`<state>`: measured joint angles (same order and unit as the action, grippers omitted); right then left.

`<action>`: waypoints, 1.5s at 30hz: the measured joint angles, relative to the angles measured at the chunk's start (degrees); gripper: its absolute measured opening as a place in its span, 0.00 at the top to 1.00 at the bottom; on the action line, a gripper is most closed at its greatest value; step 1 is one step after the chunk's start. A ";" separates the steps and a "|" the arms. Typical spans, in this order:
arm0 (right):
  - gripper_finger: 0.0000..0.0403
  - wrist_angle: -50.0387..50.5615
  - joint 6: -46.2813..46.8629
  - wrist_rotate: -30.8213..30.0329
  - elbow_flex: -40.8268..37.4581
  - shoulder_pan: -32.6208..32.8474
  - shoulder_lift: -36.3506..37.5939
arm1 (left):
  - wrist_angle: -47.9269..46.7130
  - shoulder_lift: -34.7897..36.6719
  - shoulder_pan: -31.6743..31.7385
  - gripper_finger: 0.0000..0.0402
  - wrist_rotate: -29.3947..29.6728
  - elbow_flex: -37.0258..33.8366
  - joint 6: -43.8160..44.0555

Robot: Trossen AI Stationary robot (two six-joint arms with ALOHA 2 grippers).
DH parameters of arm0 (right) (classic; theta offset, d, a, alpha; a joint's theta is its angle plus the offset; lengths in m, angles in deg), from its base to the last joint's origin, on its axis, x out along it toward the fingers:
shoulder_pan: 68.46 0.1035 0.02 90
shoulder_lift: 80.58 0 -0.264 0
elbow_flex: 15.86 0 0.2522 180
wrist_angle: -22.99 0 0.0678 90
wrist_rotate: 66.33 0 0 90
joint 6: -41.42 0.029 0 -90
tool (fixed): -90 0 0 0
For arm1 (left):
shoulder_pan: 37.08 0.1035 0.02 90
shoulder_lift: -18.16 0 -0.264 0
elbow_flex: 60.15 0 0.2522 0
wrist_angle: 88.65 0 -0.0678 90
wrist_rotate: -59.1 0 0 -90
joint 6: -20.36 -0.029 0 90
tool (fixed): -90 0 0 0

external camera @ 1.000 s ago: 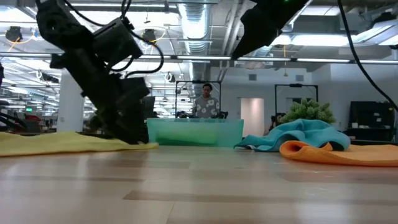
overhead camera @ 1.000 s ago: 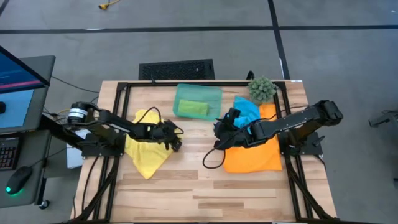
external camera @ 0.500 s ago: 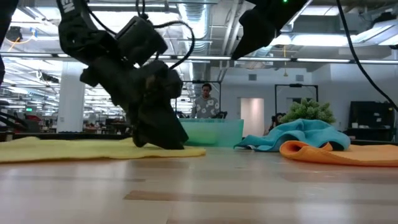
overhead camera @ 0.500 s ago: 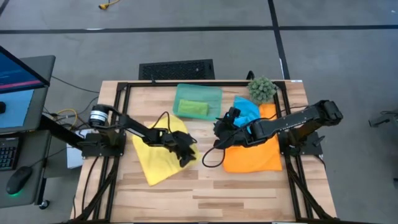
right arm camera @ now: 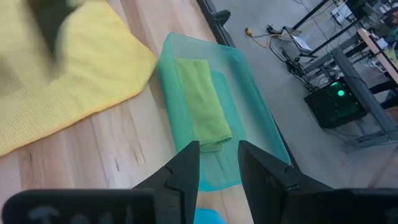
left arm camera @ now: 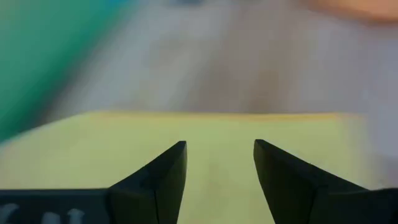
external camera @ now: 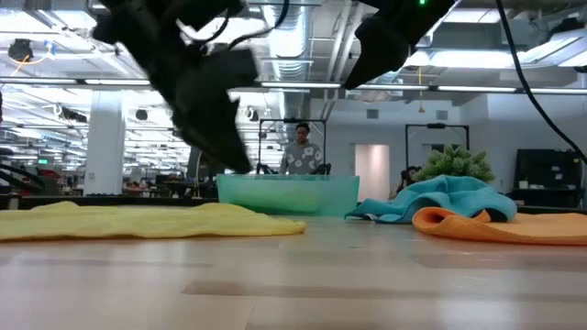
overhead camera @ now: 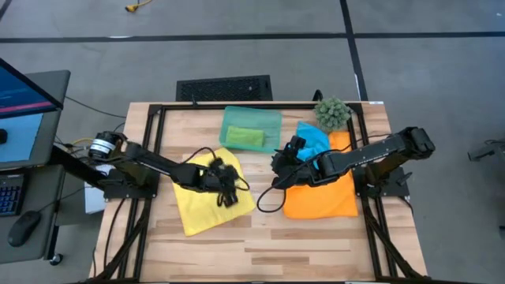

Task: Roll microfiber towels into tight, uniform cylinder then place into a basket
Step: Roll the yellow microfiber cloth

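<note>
1. Seen from above, the yellow towel (overhead camera: 211, 205) lies spread left of centre, bare wood along the table's (overhead camera: 316, 244) front edge. The basket (overhead camera: 250, 128) at the rear holds the green towel (overhead camera: 245, 137).
2. At table height, the left gripper (external camera: 215, 119) hangs lifted above the yellow cloth.
3. From the left wrist, its fingers (left arm camera: 163, 180) stand apart, empty, over yellow fabric.
4. From the right wrist, the right gripper (right arm camera: 217, 163) hovers near the basket, fingers parted, holding nothing.
</note>
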<state>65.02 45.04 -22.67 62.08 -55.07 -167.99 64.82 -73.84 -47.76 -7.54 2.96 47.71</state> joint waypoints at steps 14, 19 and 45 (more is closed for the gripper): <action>0.67 -0.92 -0.05 0.02 0.02 0.00 -0.02 | -3.08 -8.14 3.79 0.55 10.32 -1.22 10.27; 0.67 -0.92 -0.09 0.02 0.02 0.00 -0.02 | 1.37 -10.25 4.68 0.55 3.56 -0.47 8.49; 0.67 1.67 6.48 1.48 -0.25 6.61 -0.02 | -2.51 -8.57 -4.43 0.55 -4.59 7.91 -3.89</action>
<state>66.69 51.52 -21.19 61.84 -48.46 -168.02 62.31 -82.41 -52.19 -12.14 10.87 43.82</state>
